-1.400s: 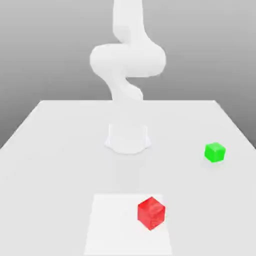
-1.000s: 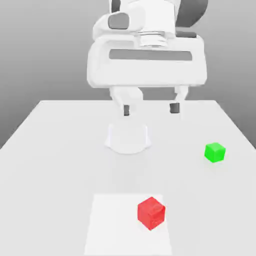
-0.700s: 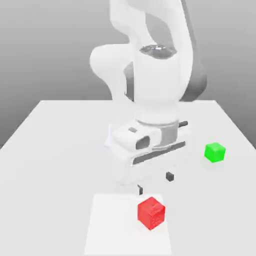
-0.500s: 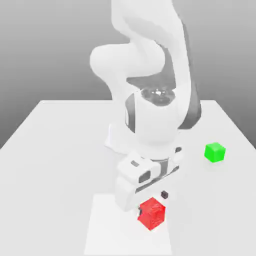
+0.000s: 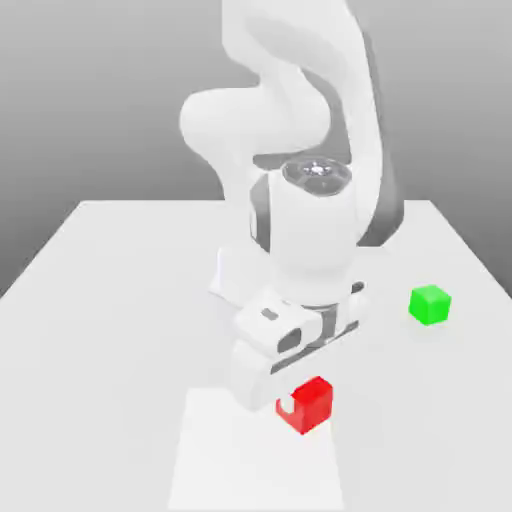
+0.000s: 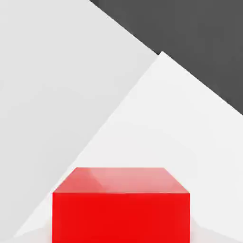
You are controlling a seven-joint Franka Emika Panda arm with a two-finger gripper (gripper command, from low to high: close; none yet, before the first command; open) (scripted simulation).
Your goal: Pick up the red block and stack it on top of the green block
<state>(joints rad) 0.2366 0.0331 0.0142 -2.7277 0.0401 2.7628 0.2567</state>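
Red block (image 5: 310, 404) sits pinched in your tool (image 5: 290, 403) above the pale surface (image 5: 120, 300); your exterior view adds the green block (image 5: 430, 304), well apart toward its right; your hand view shows the red cube's glossy faces.

Lighting was bright, flat and even, pretty washed out. The table (image 5: 100, 300) barely showed shadows. Soft glare sat on the red block (image 6: 121, 204) top, and a small highlight on the arm (image 5: 318, 170).

I see the red block (image 5: 312, 404) held above the surface (image 5: 100, 300) near its front edge, the end effector (image 5: 290, 398) at it. The green block (image 5: 430, 304) sits well apart, farther back toward the exterior view's right.
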